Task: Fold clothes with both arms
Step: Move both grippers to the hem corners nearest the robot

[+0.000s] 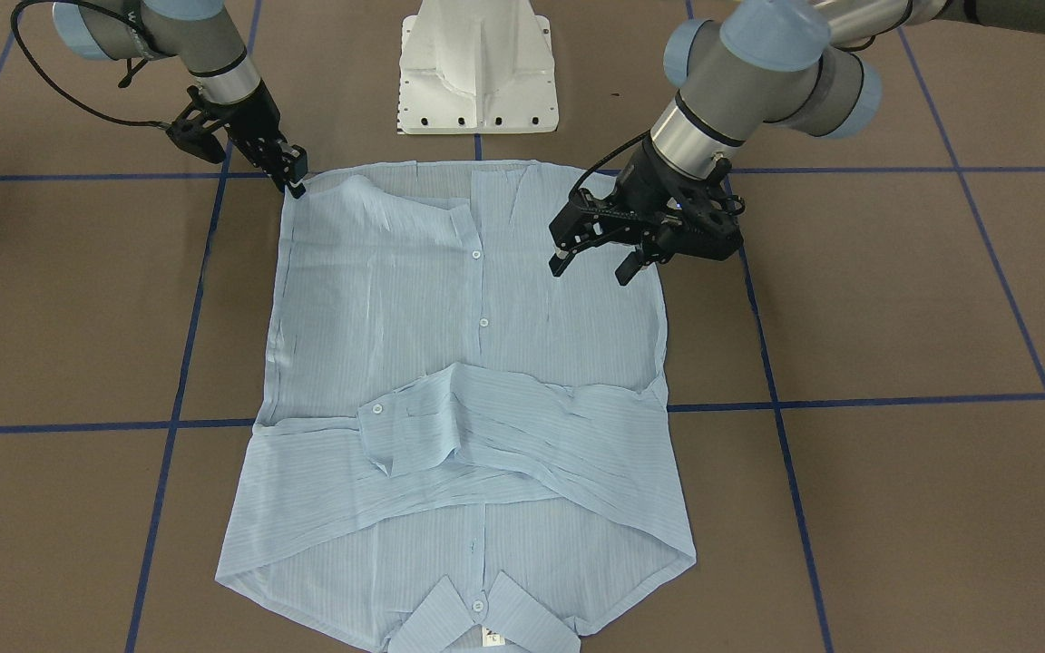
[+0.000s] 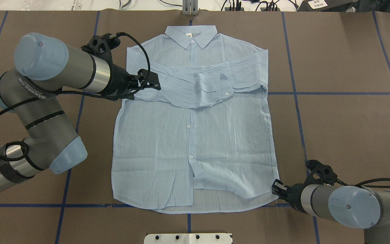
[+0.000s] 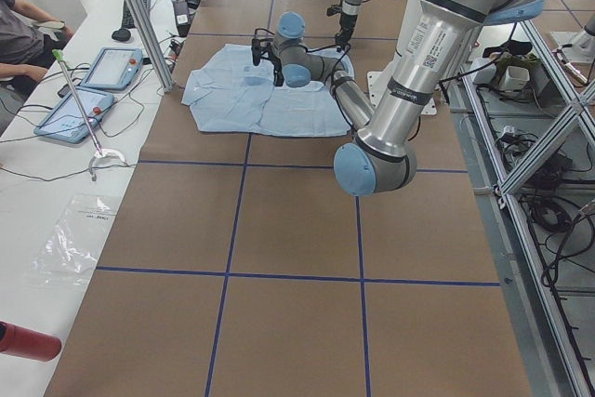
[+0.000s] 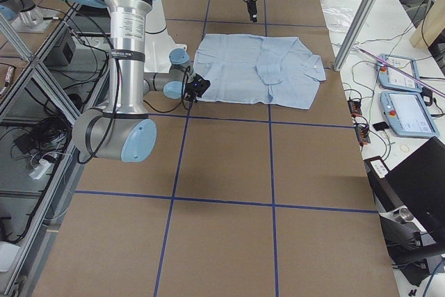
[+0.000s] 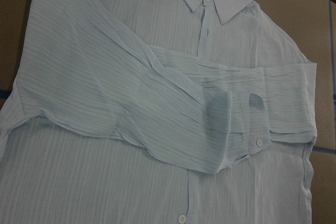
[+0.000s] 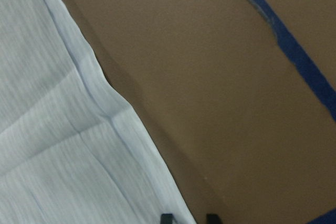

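The pale-blue striped shirt (image 1: 450, 299) lies flat and buttoned on the brown table, collar (image 2: 191, 35) away from the robot, both sleeves folded across the chest (image 2: 212, 86). My left gripper (image 1: 590, 269) is open and empty, hovering well above the shirt's side near the sleeve fold; in the overhead view it (image 2: 154, 83) is at the shirt's left edge. The left wrist view shows mostly the shirt (image 5: 131, 103). My right gripper (image 1: 296, 188) is at the hem corner (image 2: 273, 191), its fingertips (image 6: 167, 216) close together with the shirt's edge (image 6: 105, 108) running between them.
The white pedestal base (image 1: 477, 73) stands at the table's near edge behind the hem. Blue tape lines (image 2: 333, 93) cross the brown table (image 2: 333, 135). An operators' desk with tablets (image 3: 112, 67) and a seated person (image 3: 19, 34) lies beyond the far edge.
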You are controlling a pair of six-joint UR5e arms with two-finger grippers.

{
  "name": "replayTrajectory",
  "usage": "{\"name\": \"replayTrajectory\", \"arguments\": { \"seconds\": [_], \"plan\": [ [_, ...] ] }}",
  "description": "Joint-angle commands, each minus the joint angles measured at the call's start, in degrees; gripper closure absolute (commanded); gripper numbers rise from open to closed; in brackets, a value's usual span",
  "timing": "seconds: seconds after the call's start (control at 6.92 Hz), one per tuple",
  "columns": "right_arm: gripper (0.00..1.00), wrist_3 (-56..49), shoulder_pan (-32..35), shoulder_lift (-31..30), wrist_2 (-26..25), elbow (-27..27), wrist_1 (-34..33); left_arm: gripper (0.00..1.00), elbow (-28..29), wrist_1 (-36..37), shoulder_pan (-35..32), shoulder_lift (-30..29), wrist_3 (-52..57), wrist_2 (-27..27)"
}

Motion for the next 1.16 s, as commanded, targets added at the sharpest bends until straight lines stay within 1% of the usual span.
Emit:
{"name": "replayTrajectory", "arguments": {
  "seconds": [0.0,0.14,0.29,0.43,0.58,0.72,0.87,1.01],
  "plan": [
    [1.00,-0.1,0.1,0.2,0.2,0.3,0.0,0.01,-0.1,-0.1,0.0,0.4,0.0,0.0],
    [1.00,-0.2,1.1,0.3,0.6,0.5,0.0,0.01,-0.8,0.0,0.0,0.8,-0.3,-0.1],
    [1.00,-0.2,1.5,0.2,0.6,1.7,0.0,0.02,-2.9,-0.2,0.7,4.3,-1.7,0.9],
    [1.00,-0.2,1.8,-0.4,0.6,2.8,0.0,0.02,-7.7,0.1,4.3,8.8,-3.2,4.9],
    [1.00,-0.1,1.9,-0.5,0.5,2.8,0.0,0.02,-9.8,-0.3,5.7,13.4,-3.6,4.6],
    [1.00,-0.2,2.2,-0.6,0.4,3.0,0.0,0.02,-10.8,0.0,7.4,14.9,-5.3,4.9],
    [1.00,-0.3,2.4,-0.6,0.5,3.1,0.0,0.02,-10.8,-0.1,11.1,18.3,-6.0,5.6],
    [1.00,-0.3,2.4,-0.6,0.6,3.1,0.0,0.01,-11.0,0.1,15.6,18.7,-10.0,10.3]
  ]
}}
